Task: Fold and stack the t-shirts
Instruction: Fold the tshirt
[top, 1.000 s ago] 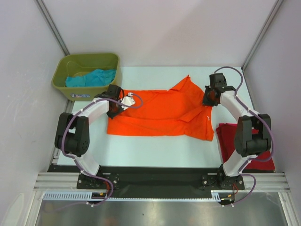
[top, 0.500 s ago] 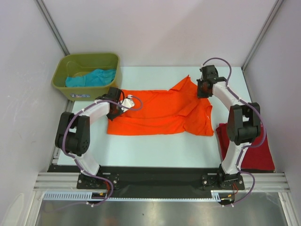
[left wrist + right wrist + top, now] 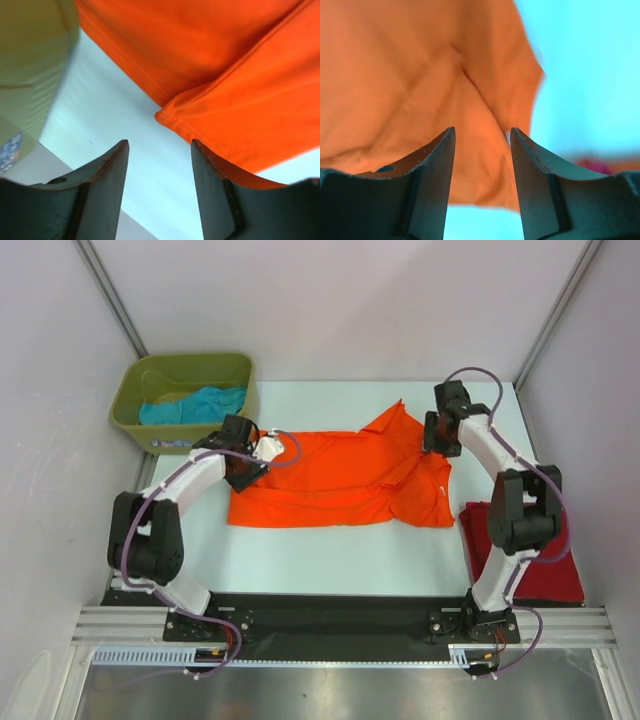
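Both grippers are about half open right now, nothing pinched in either. Left gripper (image 3: 157, 145) hangs over bare table (image 3: 320, 550) with a folded corner of the orange t-shirt (image 3: 340, 480) sitting just ahead of its fingertips, a bit toward its right-hand finger. Right gripper (image 3: 482, 132) is over the cloth at the other end, jaws apart, a crease running down between them.

The orange shirt lies flat in the middle of the table, long axis left to right, so it stretches from one gripper to the other. The left end is a straight edge that looks like the hem, and the small white neck label (image 3: 443, 489) shows near the right end, so I'd say it points neck-right. One sleeve pokes out toward the far side, next to the right gripper. Each arm is basically on its own end, so neither has to reach. My guess is the next move is a two-handed pinch on the far edge.

Dark red shirt (image 3: 478, 525) is on the right by the right arm's base, partly hidden by the arm. Teal shirt (image 3: 205, 403) is bunched up in the olive bin (image 3: 130, 400), far left, just beside the left gripper.
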Action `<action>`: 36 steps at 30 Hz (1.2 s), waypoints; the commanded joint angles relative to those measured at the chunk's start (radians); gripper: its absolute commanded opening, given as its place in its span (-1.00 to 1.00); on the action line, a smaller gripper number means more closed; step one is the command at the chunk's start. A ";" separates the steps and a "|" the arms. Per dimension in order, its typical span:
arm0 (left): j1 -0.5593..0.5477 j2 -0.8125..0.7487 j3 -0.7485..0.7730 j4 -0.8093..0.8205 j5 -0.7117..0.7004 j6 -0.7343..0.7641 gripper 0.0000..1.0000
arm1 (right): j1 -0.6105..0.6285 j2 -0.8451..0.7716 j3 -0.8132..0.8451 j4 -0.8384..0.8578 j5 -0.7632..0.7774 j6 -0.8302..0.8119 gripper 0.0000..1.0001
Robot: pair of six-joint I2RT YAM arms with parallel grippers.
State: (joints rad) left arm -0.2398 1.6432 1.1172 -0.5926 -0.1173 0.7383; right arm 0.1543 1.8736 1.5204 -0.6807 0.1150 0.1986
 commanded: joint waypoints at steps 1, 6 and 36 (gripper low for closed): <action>0.004 -0.123 0.069 -0.116 0.178 -0.019 0.13 | -0.013 -0.199 -0.075 -0.101 0.104 0.114 0.05; -0.001 -0.203 -0.115 -0.147 0.214 0.065 0.01 | -0.021 -0.359 -0.371 -0.142 0.069 0.217 0.03; 0.057 -0.255 -0.350 0.156 0.034 0.128 -1.00 | -0.239 -0.533 -0.756 0.052 0.008 0.344 -1.00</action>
State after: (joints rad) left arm -0.2184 1.4448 0.7116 -0.3981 -0.0818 0.8646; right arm -0.0647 1.4078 0.7433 -0.5797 0.0715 0.5468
